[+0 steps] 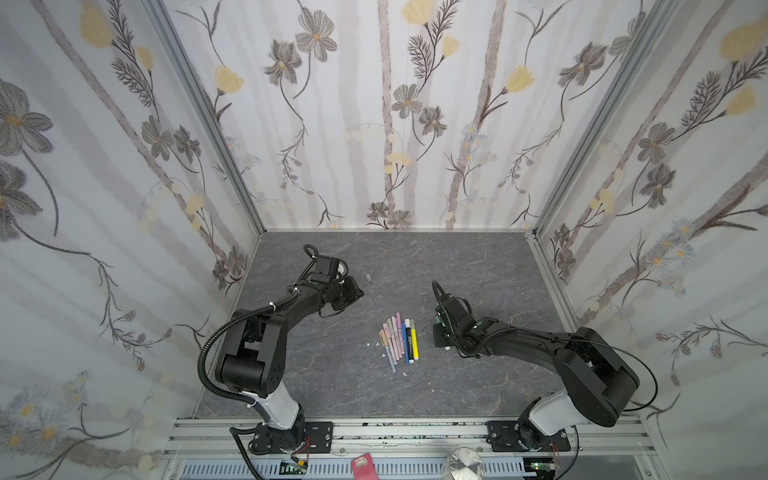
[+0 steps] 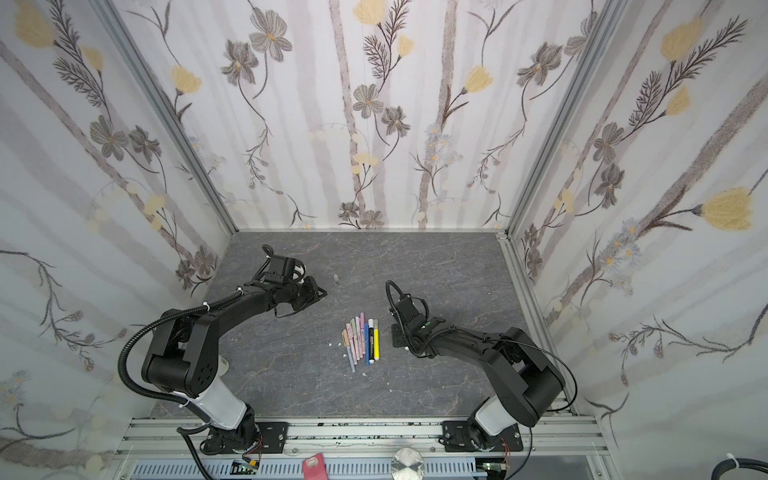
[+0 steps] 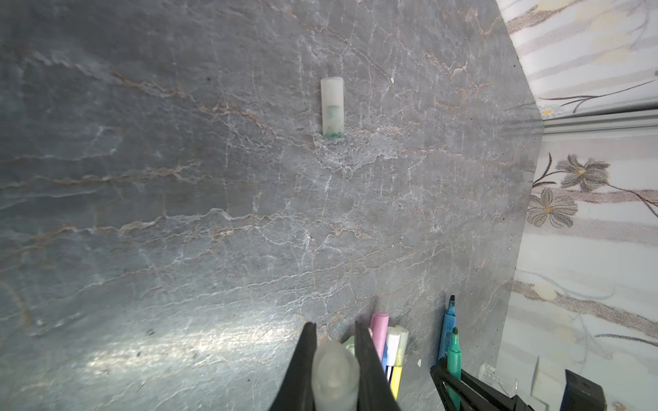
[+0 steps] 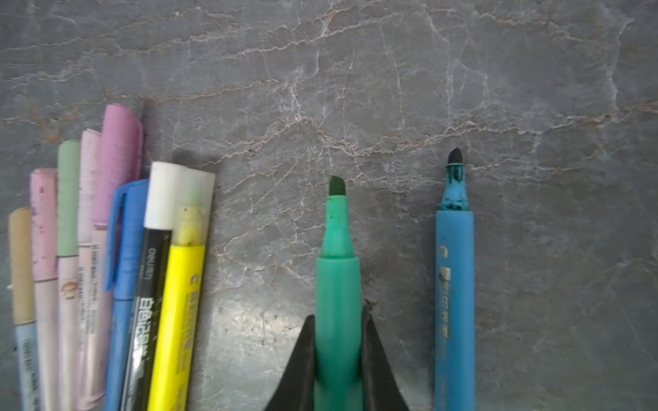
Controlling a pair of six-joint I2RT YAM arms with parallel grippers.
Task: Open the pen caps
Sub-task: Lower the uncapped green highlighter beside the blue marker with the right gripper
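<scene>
Eight capped plastic pens (image 1: 399,338) (image 2: 361,340) wait lower-centre in both top views; right gripper (image 4: 339,315) clamps a bared green plastic marker (image 4: 337,277) as anchor, left gripper (image 3: 334,325) pinches a frosted translucent cap (image 3: 334,373), probably its own.

Green pen (image 4: 337,284): rear barrel, behind the jaws, cut off by picture edge.
Held cap (image 3: 334,373): blurred between the jaws; base cut off.
</scene>
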